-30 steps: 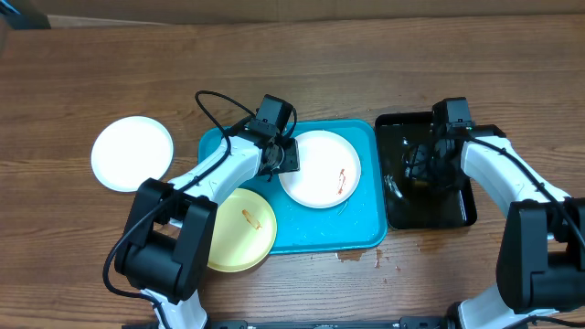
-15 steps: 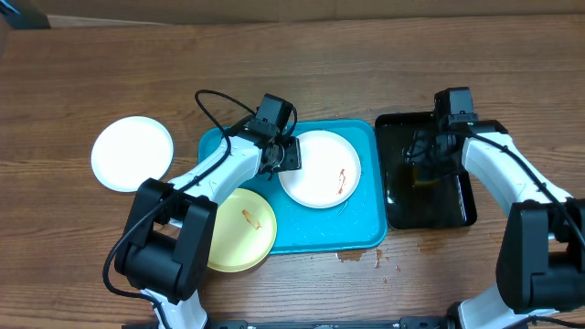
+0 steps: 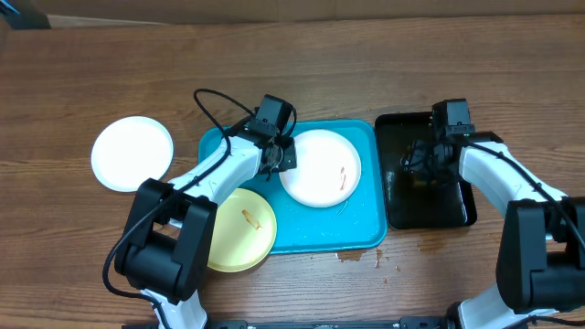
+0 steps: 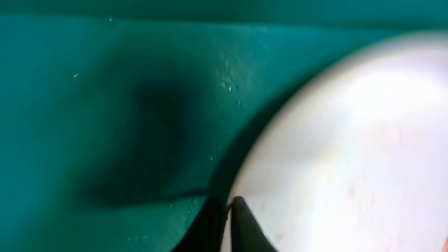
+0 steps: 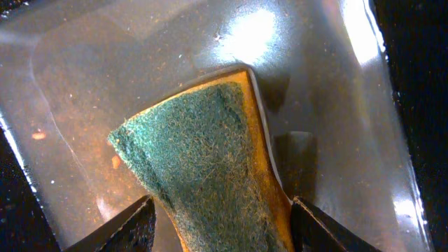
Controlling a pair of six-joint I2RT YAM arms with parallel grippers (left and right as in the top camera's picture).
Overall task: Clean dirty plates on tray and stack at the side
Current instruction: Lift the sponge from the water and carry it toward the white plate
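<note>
Brown wood-grain table (image 3: 366, 55), evenly lit

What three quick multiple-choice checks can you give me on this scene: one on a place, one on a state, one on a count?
1. The sponge is: A on the bare wood; B in the black tray, between the right gripper's fingers; C under a plate.
2. The white plate on the blue tray is: A spotless; B broken; C smeared with red.
3. Plates seen from overhead: A three; B two; C five.

1 B: the right wrist view shows it between both fingers over the glossy tray floor.
2 C: a red streak sits right of its middle.
3 A: that plate, another white plate and a yellow plate.
</note>
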